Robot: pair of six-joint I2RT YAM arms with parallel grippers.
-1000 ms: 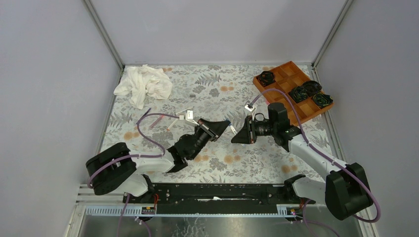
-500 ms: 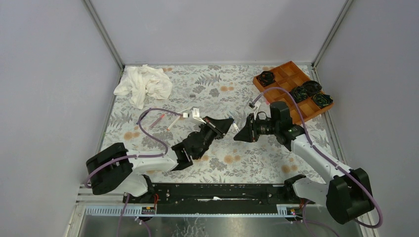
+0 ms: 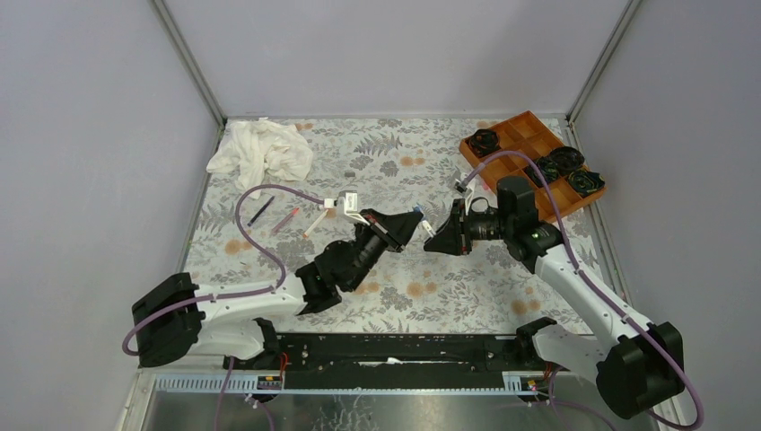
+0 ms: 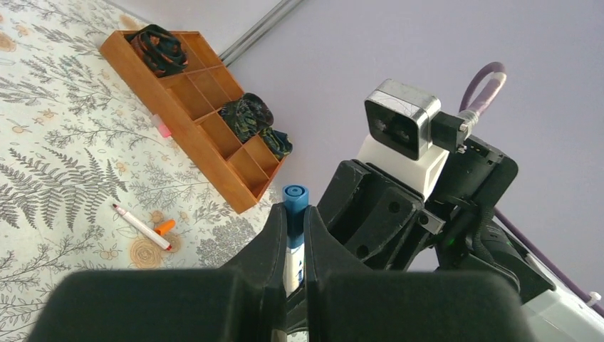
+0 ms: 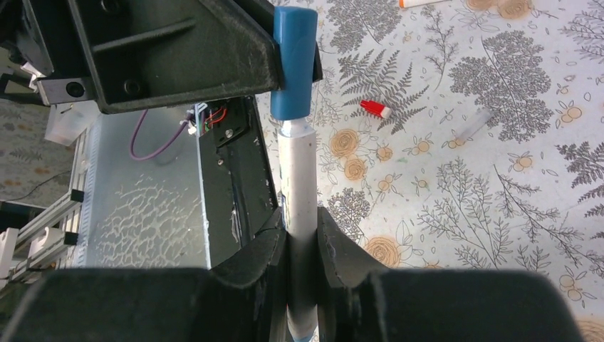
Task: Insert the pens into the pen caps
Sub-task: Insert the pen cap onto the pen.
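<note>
Two closed grippers meet mid-frame in the overhead view, the left gripper (image 4: 295,214) pinching the blue cap (image 5: 294,60), the right gripper (image 5: 301,221) the white pen (image 5: 298,178), whose tip looks only partly seated, so a straight axial push likely comes next.

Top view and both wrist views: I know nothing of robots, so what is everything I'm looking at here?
floral mat: one, grey with orange blooms, covering the table.
white cloth: one, crumpled, far left corner.
wooden tray: one, orange-brown, far right corner.
black rosettes: four, in the tray's compartments.
loose pens: three left of centre, one dark; a red-tipped one nearer the tray.
loose caps: four on the mat, orange, pink, red, greyish clear.
white pen: one, in the right gripper.
blue cap: one, in the left gripper, over the pen's tip.
arms: two, white and black, purple cables.
</note>
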